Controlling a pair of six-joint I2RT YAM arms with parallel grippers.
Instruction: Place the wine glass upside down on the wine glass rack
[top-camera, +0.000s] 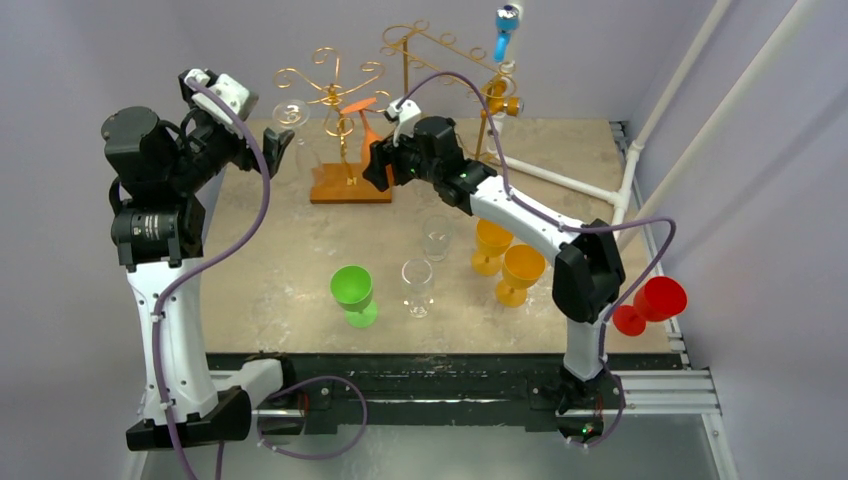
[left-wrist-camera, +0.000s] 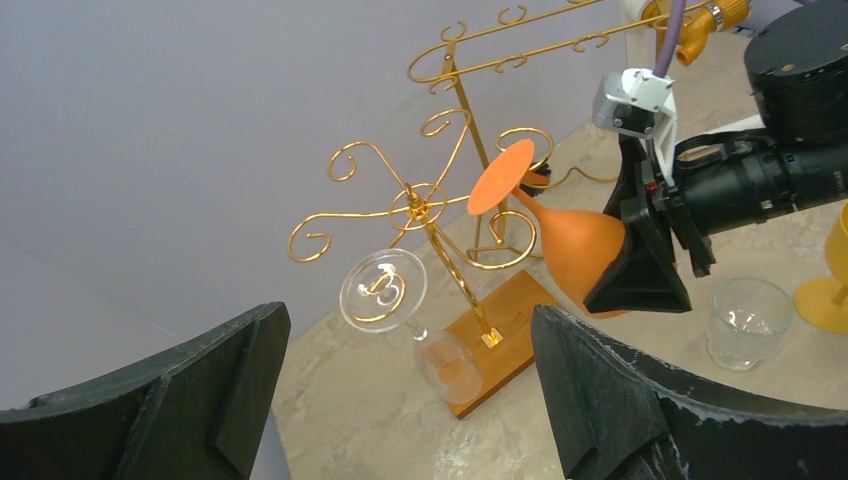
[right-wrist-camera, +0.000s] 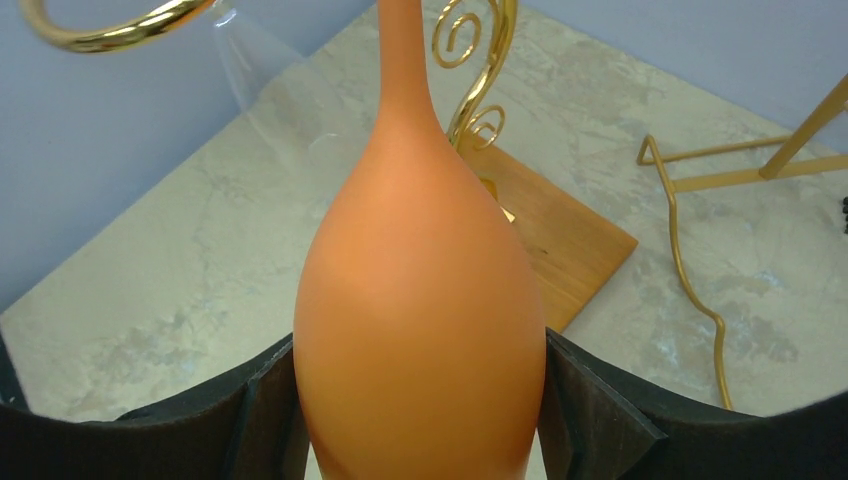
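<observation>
Beige marbled tabletop (top-camera: 280, 270), grey walls (top-camera: 120, 50) behind. My right gripper (right-wrist-camera: 420, 420) pinches the orange wine glass (right-wrist-camera: 415, 300) by its bowl, fingers (right-wrist-camera: 600, 420) pressed on either side. The glass is tilted, foot uppermost, with its disc just beside the curled arms of the gold rack (left-wrist-camera: 447, 260) and above the rack's wooden base (left-wrist-camera: 510, 320). I cannot tell whether the foot touches the wire. A clear glass (left-wrist-camera: 383, 290) hangs upside down from one of the rack's arms. My left gripper (left-wrist-camera: 408, 340) hovers near it, fingers spread wide.

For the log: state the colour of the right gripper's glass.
Orange: the opaque orange wine glass, best in the right wrist view.
</observation>
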